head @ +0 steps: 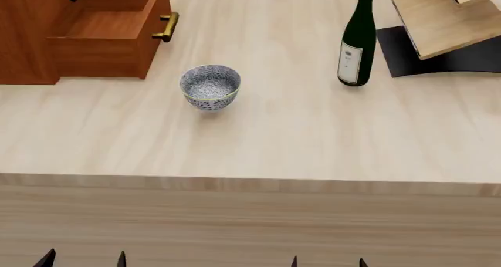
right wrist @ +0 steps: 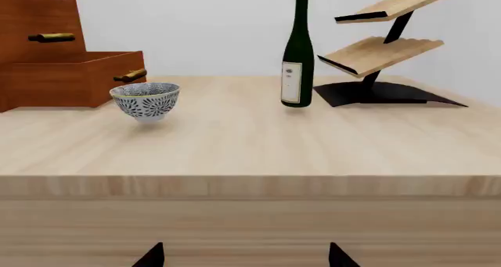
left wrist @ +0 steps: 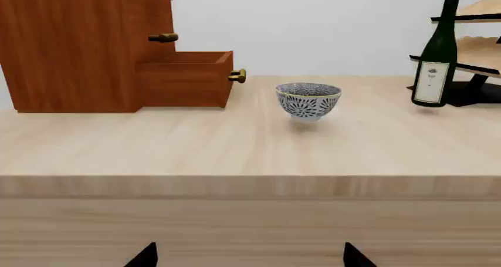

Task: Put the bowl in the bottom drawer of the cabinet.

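The pale wood counter [head: 313,138] filled most of every view. The cabinet [head: 31,38] stood at its far left, cut off by the head view's edge, its bottom drawer [head: 109,35] pulled out. The rack [head: 438,20] at far right was likewise cropped, a dark wine bottle [head: 356,38] upright beside it. The bowl [head: 210,87] sat upright on the counter, near the drawer front but apart. Only dark fingertips of the left tool [head: 82,259] and right tool [head: 327,261] showed, spread apart, holding nothing.
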